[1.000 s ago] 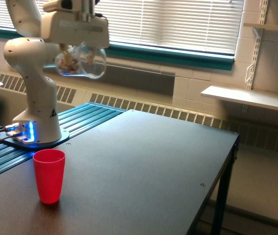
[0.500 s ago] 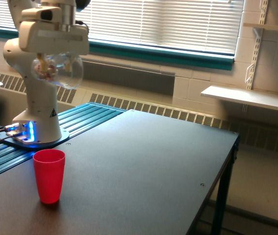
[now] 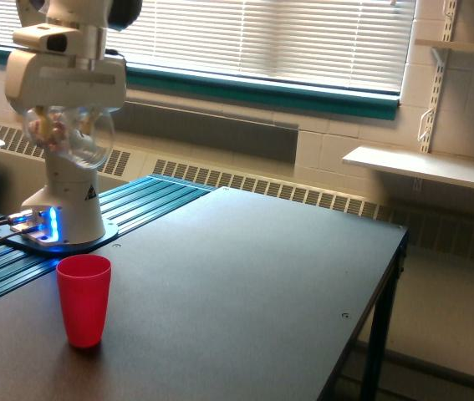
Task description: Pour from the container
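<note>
One clear rounded glass container [image 3: 68, 135] with small pinkish and white pieces hangs high above the dark surface [image 3: 245, 284], held between the jaws of the white gripper [image 3: 64, 113]. Below it, well apart, stands an opaque red plastic cup [image 3: 84, 299].

At upper left, the gripper [image 3: 67, 113] fingers are visible against the container [image 3: 69, 138], whose small pieces blur together. The arm's top and the table's [image 3: 245, 292] near edge are cut off.
</note>
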Controlling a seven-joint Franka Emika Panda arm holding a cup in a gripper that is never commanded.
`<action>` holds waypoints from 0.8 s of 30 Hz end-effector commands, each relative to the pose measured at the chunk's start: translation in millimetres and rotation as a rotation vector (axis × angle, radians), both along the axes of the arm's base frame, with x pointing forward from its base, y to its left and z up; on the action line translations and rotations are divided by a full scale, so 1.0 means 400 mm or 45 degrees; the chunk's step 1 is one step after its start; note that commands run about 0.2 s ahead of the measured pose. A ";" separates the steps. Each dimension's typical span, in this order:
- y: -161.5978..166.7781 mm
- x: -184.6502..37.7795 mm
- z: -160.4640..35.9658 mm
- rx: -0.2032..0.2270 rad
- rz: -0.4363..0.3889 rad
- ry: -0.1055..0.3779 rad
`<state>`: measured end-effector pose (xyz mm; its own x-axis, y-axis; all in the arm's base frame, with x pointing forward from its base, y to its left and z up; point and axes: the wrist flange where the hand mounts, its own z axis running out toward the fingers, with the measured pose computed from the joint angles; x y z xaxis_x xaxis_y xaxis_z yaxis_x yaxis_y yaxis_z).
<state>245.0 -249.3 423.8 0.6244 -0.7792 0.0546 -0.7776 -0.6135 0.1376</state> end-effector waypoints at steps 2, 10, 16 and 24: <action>-0.061 -0.010 -0.031 -0.022 0.002 0.049; -0.123 -0.011 -0.083 -0.046 -0.017 0.084; -0.162 0.001 -0.093 -0.082 -0.062 0.071; -0.171 0.042 -0.117 -0.074 -0.109 0.122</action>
<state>245.0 -318.8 377.2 0.5754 -0.8171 0.0345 -0.7994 -0.5530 0.2348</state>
